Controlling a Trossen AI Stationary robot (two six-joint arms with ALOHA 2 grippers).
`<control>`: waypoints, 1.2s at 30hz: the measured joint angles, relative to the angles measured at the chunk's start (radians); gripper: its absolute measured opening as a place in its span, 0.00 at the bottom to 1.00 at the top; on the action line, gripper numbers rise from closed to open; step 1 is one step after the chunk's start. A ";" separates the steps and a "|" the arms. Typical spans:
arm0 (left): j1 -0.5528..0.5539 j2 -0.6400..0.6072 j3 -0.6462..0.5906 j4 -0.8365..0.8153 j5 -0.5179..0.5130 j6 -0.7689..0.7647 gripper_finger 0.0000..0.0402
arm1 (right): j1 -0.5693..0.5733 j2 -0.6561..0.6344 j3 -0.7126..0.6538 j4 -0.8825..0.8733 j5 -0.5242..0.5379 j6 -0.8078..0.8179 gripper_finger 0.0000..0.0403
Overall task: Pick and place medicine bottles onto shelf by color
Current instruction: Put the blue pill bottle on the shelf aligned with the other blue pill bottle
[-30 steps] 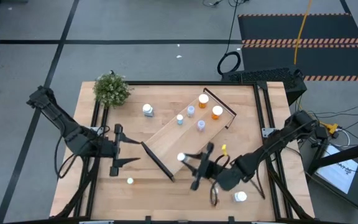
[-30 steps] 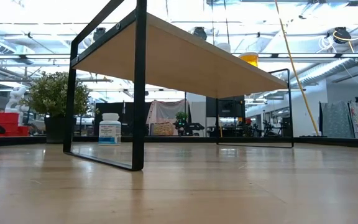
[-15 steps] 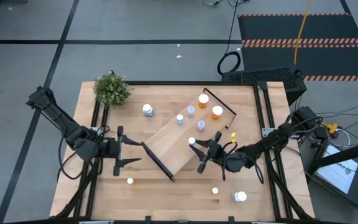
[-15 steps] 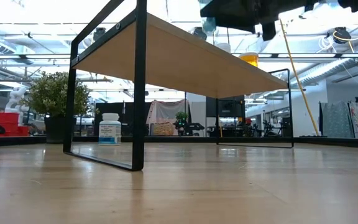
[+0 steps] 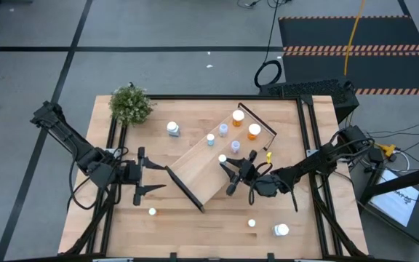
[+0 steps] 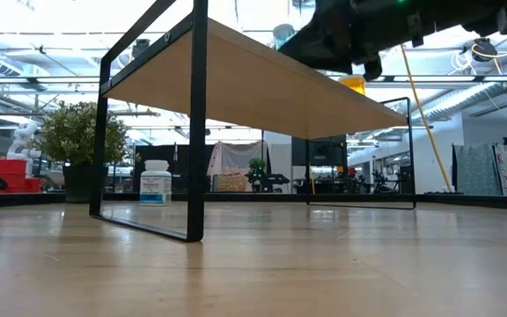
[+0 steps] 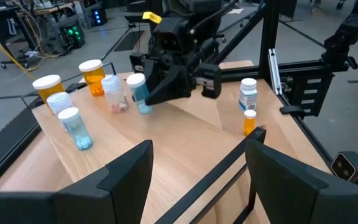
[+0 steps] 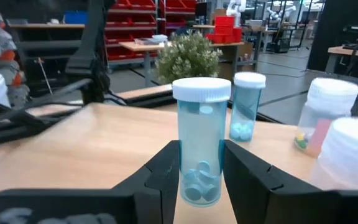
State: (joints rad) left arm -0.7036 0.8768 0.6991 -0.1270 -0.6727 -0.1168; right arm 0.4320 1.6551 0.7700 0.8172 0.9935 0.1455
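Gripping a pale blue bottle (image 8: pixel 201 146) between my right claw (image 5: pixel 229 169) fingers, I hold it upright over the shelf (image 5: pixel 195 169), near its middle. My right wrist view shows the pills inside; the high view shows only its white cap. At 12 o'clock from it, more bottles (image 5: pixel 224 129) stand on the shelf. My left claw (image 5: pixel 138 175) waits open at 9 o'clock, over the worktop (image 5: pixel 180 225). At 11 o'clock stands a plant (image 5: pixel 131 104).

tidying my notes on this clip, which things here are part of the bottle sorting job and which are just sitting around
Job:
- pale blue bottle held by right gripper
- shelf with bottles on it
- loose bottles on the table
- left gripper, waiting

Just around:
- green plant
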 joint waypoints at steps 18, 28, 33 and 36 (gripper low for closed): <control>-0.006 0.000 -0.001 -0.003 0.002 0.000 0.64 | -0.028 0.008 0.000 -0.073 -0.003 0.082 0.27; -0.006 0.000 -0.001 -0.004 0.004 0.000 0.64 | -0.027 0.008 0.000 -0.096 -0.004 0.095 0.27; -0.006 0.000 -0.001 -0.004 0.026 0.000 0.64 | -0.027 0.008 0.000 -0.096 -0.004 0.100 0.28; -0.006 0.000 -0.001 -0.004 0.027 0.000 0.64 | -0.028 0.008 0.000 -0.097 -0.004 0.104 0.31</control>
State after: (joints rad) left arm -0.7094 0.8768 0.6983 -0.1314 -0.6460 -0.1165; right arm 0.4042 1.6634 0.7696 0.7204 0.9897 0.2497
